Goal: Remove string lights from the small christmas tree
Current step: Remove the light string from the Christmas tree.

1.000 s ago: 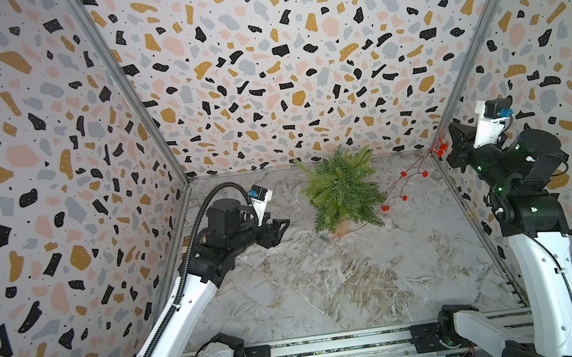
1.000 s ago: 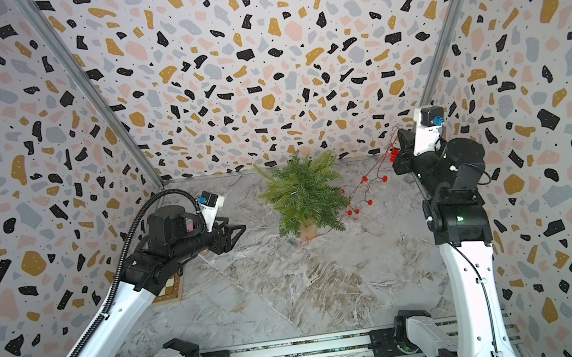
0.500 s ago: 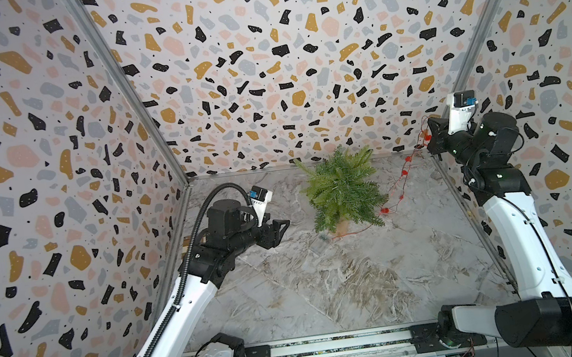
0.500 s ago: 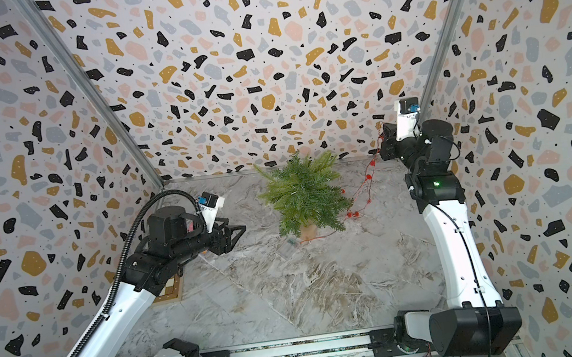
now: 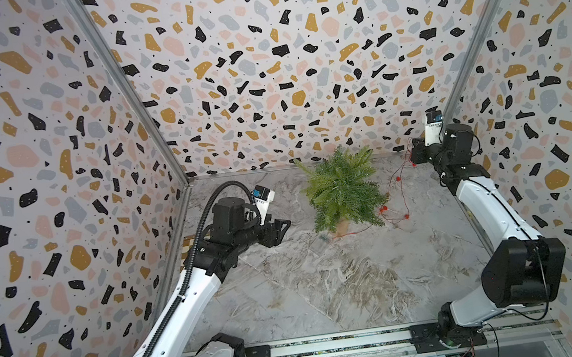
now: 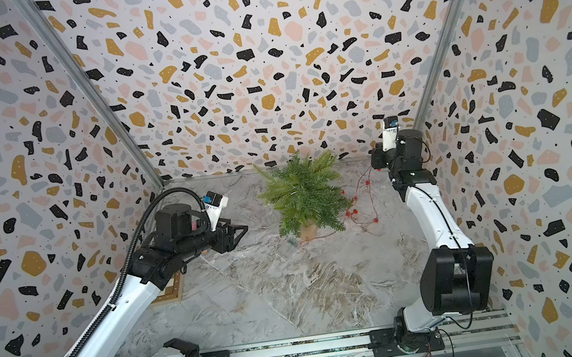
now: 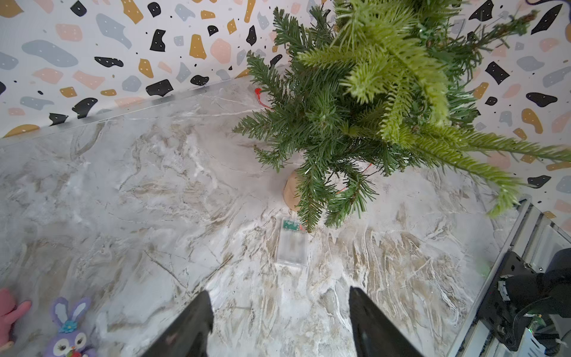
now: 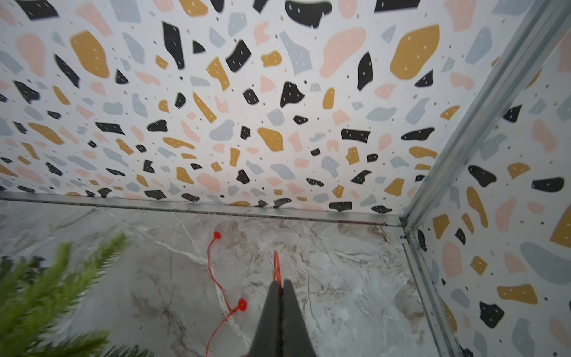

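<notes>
in a top view the small christmas tree (image 5: 343,191) stands at 12 o'clock on the surface (image 5: 328,293); the string lights (image 5: 384,208) trail from its 3 o'clock side to the right hand (image 5: 415,154), clamped on the wire at 2 o'clock; the left hand (image 5: 282,226) hangs open at 9 o'clock. left wrist: the clear box (image 7: 292,244) lies by the trunk, wire threading low branches. right wrist: shut jaws pinch a wire loop. best to draw slowly outward, bracing the tree with the left hand.
</notes>
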